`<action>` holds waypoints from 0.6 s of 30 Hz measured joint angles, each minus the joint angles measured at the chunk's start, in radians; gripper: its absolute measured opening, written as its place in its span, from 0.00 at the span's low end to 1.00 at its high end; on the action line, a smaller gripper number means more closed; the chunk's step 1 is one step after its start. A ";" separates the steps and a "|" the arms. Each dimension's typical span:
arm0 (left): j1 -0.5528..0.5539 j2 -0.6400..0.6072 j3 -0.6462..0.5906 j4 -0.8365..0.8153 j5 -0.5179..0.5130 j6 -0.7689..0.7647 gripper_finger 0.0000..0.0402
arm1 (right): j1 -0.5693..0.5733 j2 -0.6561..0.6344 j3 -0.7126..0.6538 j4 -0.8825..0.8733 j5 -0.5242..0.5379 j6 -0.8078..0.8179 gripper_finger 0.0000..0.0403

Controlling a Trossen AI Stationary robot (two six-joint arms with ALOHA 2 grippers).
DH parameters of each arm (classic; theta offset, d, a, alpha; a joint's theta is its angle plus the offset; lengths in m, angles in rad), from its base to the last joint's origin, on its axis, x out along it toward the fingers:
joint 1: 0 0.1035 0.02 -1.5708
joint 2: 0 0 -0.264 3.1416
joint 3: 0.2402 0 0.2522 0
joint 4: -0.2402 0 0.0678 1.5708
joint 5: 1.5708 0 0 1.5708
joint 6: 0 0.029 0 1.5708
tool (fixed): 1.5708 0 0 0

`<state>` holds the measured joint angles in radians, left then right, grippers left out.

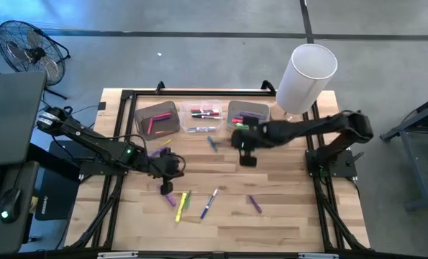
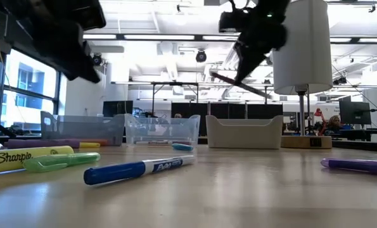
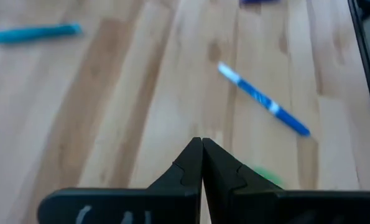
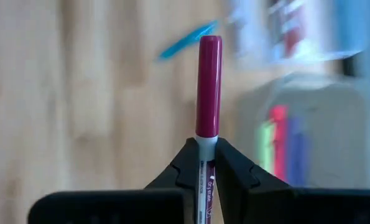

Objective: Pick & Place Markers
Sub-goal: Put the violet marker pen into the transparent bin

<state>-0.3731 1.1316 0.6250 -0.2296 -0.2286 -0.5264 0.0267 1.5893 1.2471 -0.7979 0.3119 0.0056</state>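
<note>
Right tool (image 4: 208, 163): jaws narrow, clamped on the white barrel of a marker with a magenta cap (image 4: 209, 87). The marker projects straight out ahead of the fingertips. In the low view this tool (image 2: 251, 47) is raised well clear of the desk (image 1: 285, 208), with the marker slanting down from it. In the high view the tool (image 1: 247, 147) sits just short of the row of three bins, nearest the white bin (image 1: 248, 115).

Step in hand, by judgement: carry phase, marker gripped and lifted, not yet placed. The next move calls for travel forward over a bin, then lowering and opening the jaws so the marker drops inside the walls rather than across a rim. Which bin is intended cannot be determined.

Left tool (image 3: 202, 163): jaws fully closed, empty. It hovers over the desk with a blue marker (image 3: 263, 100) just ahead, a teal marker (image 3: 34, 33) farther off to one side, and a green object partly under its fingers.

Outward: the clear bin (image 1: 201, 119) and grey bin (image 1: 156, 119) already hold markers. Several markers lie loose on the desk beyond both tools, among them a purple one (image 1: 254, 204).

Hidden or unclear: the right wrist view is blurred beyond the held marker; bin contents there are colour streaks only. The gripped marker's label is unreadable. The left tool is cut off in the low view.
</note>
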 joint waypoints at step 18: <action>0.000 0.008 0.001 0.047 -0.225 -0.267 0.00 | -0.264 0.350 0.478 0.138 -0.163 -0.557 0.05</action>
<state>-0.3729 1.1392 0.6262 -0.1827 -0.4535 -0.7929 -0.2372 1.9390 1.7247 -0.6597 0.1489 -0.5509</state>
